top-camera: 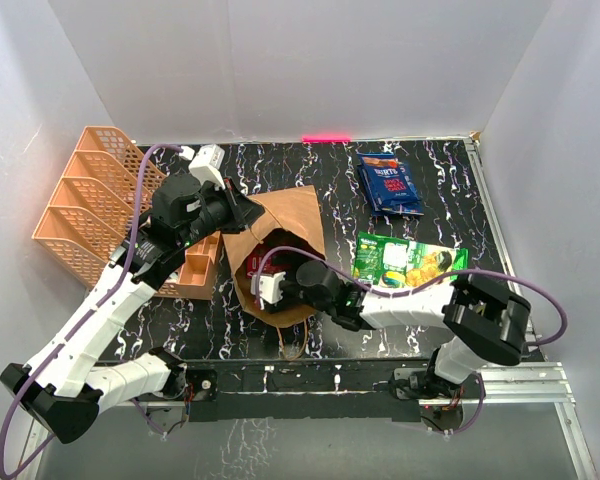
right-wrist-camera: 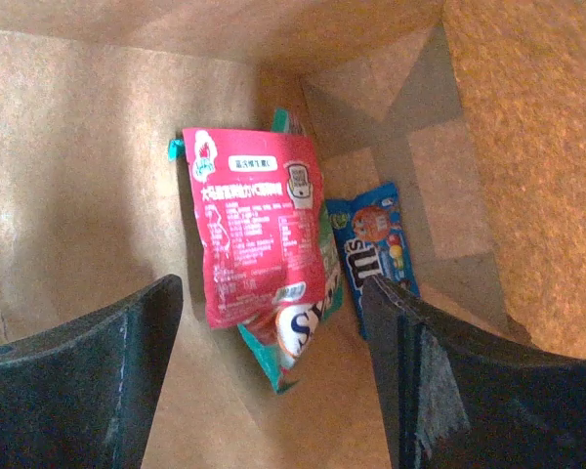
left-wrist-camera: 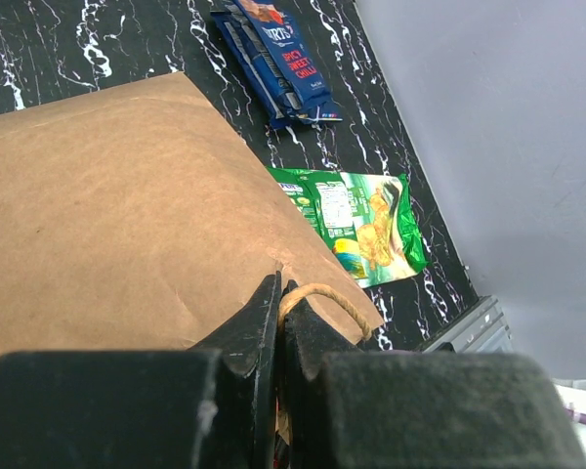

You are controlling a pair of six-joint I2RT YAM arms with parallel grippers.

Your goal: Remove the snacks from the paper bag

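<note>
We see the big brown paper bag (top-camera: 285, 215) lying on the black table (top-camera: 330, 170), with its mouth open toward the arms. The left gripper (left-wrist-camera: 280, 293) is at the rim of the paper bag. Its two fingers (left-wrist-camera: 259, 327) are pressed together and pinch the rope handle (left-wrist-camera: 324, 296). The right gripper (right-wrist-camera: 272, 288) has gone into the mouth of the paper bag. Its fingers (right-wrist-camera: 117, 371) are spread wide apart and hold nothing. Deep inside the paper bag we see a red packet (right-wrist-camera: 254, 225) in line with the gap between those fingers, but not touching them. A teal packet (right-wrist-camera: 291, 354) peeks out from under the red one, and a blue candy bag (right-wrist-camera: 373, 244) lies just beside it near the bottom corner. At least three snacks are out of the paper bag. A green packet (top-camera: 405, 262) lies flat just beside the paper bag on its right side. Stacked dark blue packets lie a bit past the green one, near the far right corner of the paper bag. Orange trays (top-camera: 85, 200) stand on the left side of the paper bag.
</note>
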